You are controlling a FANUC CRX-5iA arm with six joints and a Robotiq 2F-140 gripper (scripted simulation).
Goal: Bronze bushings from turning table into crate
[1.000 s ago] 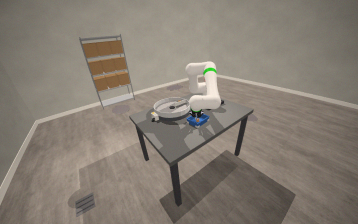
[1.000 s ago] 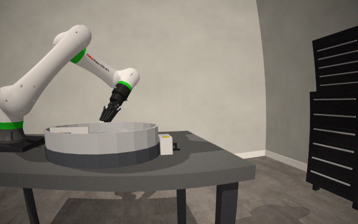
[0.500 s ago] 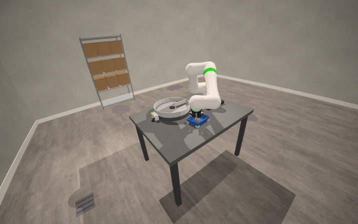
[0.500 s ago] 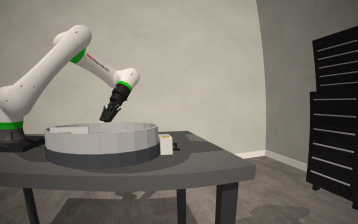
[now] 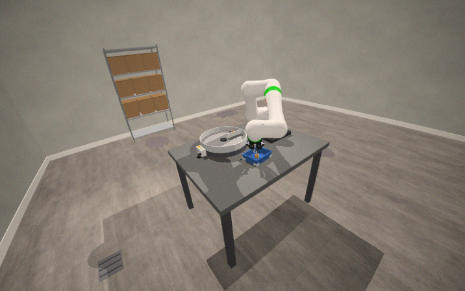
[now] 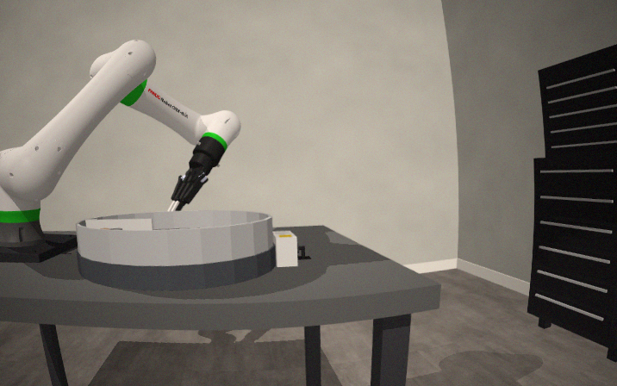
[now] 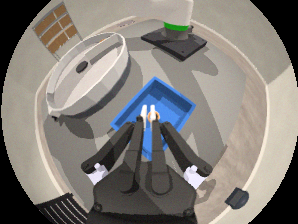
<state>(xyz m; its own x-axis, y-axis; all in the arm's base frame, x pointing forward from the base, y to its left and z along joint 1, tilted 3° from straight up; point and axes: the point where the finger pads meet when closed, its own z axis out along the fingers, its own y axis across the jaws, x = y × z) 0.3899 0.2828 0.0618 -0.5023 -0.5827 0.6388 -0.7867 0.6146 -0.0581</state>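
Note:
My gripper [image 5: 255,149] hangs over the blue crate [image 5: 260,155], which stands on the table right of the turning table [image 5: 223,138]. Its fingers are almost together, with nothing clamped between them. A bronze bushing [image 5: 256,156] sits in the crate just below the fingertips. In the wrist view it shows as an orange spot past the fingertips [image 7: 150,111], inside the crate [image 7: 156,111]. A dark hub sits at the middle of the turning table and also shows in the wrist view [image 7: 81,66]. In the exterior view the table's rim [image 6: 175,247] hides the crate and the fingertips.
A grey bar [image 5: 235,134] lies across the turning table's inside. A small white control box [image 5: 199,149] stands at the table's left rim. The arm's base [image 5: 274,137] sits behind the crate. A shelf with cardboard boxes [image 5: 138,89] stands by the far wall.

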